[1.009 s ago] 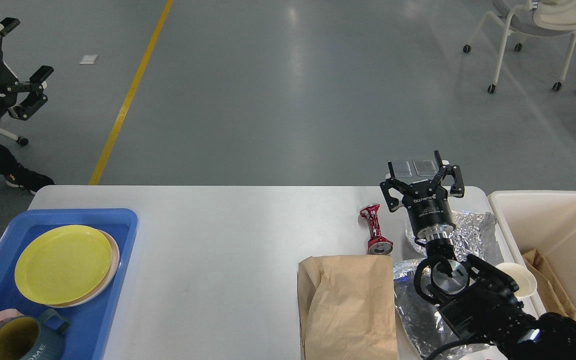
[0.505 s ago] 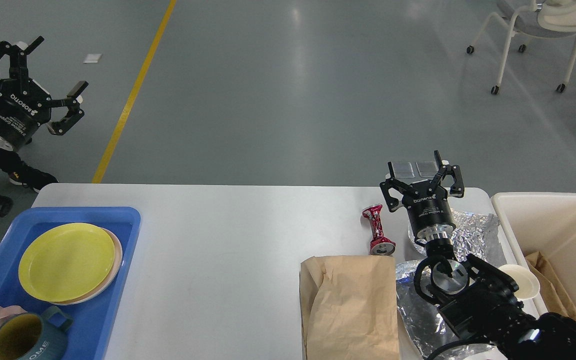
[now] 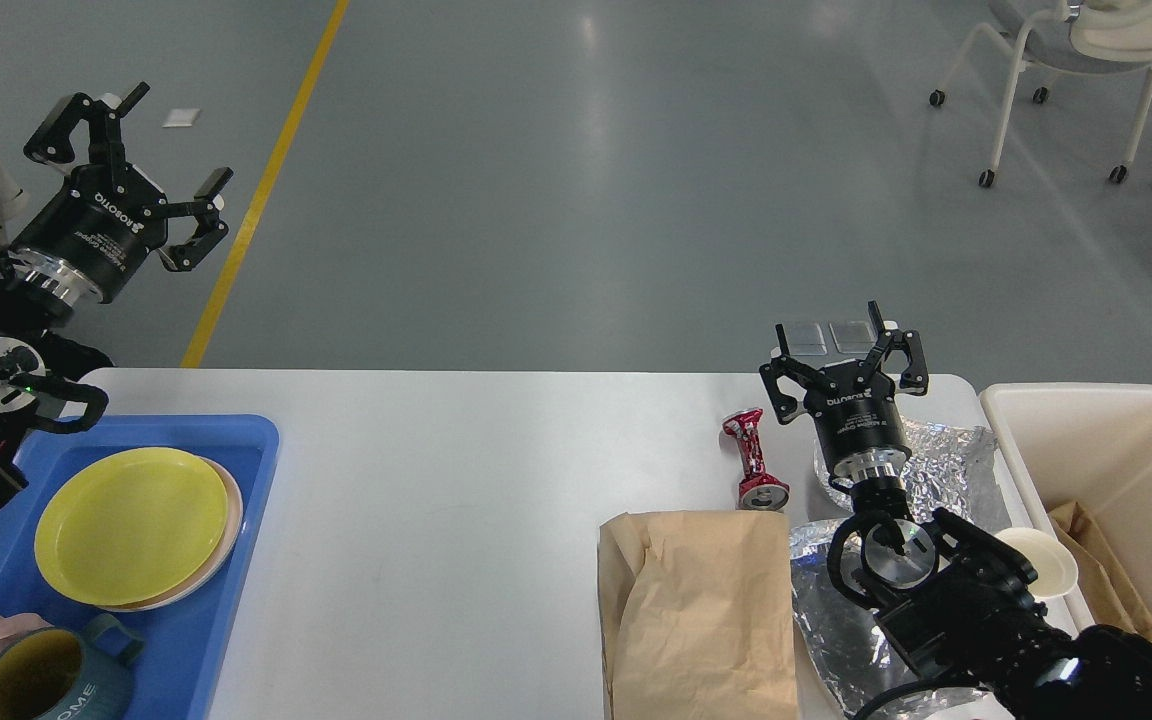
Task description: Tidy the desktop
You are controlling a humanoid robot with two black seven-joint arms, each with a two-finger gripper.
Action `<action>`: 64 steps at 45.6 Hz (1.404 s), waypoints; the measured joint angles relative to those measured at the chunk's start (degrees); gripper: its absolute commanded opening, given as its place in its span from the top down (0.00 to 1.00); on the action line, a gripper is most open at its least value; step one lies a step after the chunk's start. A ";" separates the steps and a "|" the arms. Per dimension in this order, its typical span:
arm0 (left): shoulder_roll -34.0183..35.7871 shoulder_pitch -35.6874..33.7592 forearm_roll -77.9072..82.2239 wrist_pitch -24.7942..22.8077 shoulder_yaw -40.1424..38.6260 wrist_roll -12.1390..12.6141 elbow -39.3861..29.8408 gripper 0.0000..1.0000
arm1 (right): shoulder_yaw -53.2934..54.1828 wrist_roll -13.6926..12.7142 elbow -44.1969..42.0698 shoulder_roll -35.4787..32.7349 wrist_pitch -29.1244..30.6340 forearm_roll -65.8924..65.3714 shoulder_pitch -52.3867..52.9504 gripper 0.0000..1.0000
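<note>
The white-grey desktop [image 3: 456,480] spans the lower half of the head view. On its right side lie a crushed red can [image 3: 753,472], a brown paper bag [image 3: 701,610], crumpled foil [image 3: 936,465] and a small white cup [image 3: 1041,560]. My right gripper [image 3: 844,348] is open and empty, raised above the foil near the far right edge, just right of the can. My left gripper [image 3: 131,160] is open and empty, held high off the far left, above the floor beyond the table corner.
A blue tray [image 3: 236,440] at the left holds a yellow plate [image 3: 131,525] on a cream plate and two mugs [image 3: 36,675]. A cream bin [image 3: 1126,440] with brown paper inside stands at the right edge. A wheeled chair [image 3: 1056,60] stands far back right.
My left arm has swung in from the far left edge toward the table, its gripper moving right and staying open. The right arm has not moved.
</note>
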 measured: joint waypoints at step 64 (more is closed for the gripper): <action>-9.40 17.00 -1.06 0.61 -5.48 -8.25 0.08 0.00 | 0.00 0.00 0.00 -0.04 0.01 0.00 0.00 0.00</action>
